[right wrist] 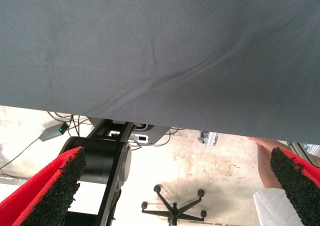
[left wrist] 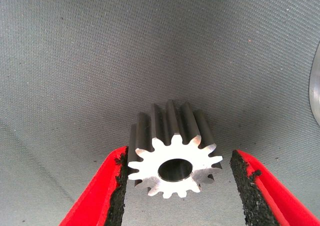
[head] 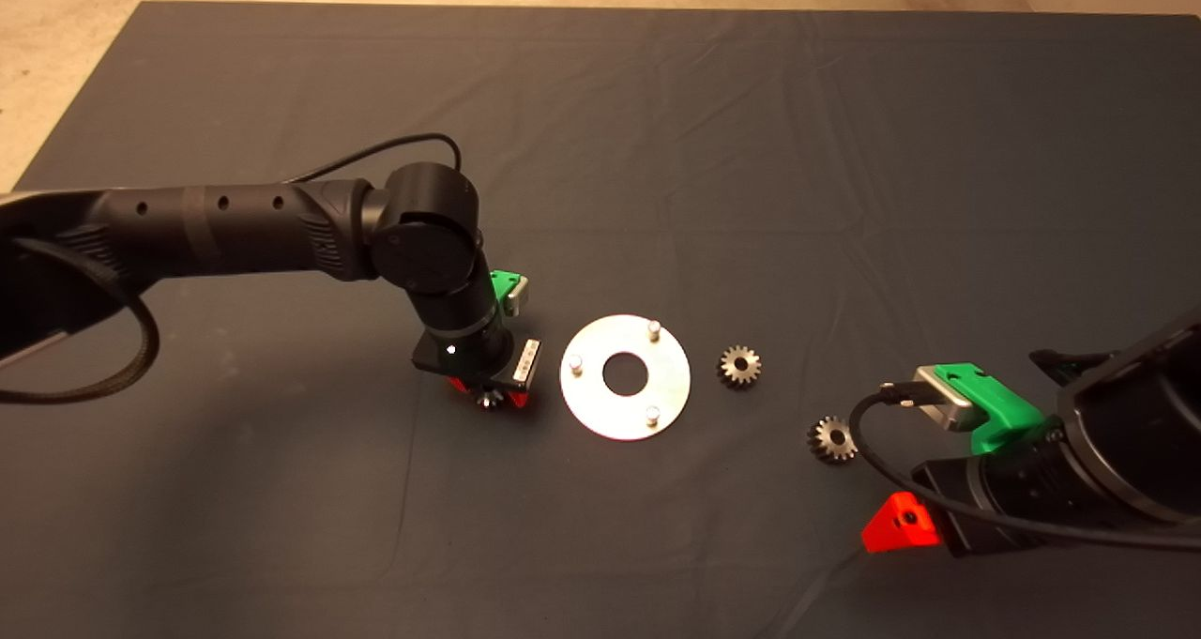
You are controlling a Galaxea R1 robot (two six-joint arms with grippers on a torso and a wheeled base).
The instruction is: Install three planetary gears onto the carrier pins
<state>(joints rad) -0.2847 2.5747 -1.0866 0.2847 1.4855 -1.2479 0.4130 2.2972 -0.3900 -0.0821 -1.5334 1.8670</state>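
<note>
Left gripper (left wrist: 175, 186) spread around a planetary gear (left wrist: 172, 153), pads not yet pinching. Rigid, slick steel; best squeezed across the teeth.

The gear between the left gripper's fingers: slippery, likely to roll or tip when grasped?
The gear looks like rigid polished metal, so probably slick on bare fingers; the rough black pads should help. Lying flat on the mat, it seems unlikely to roll.

Three planetary gears (head: 739, 367) lie flat beside bare carrier pins (head: 654, 328).
</note>
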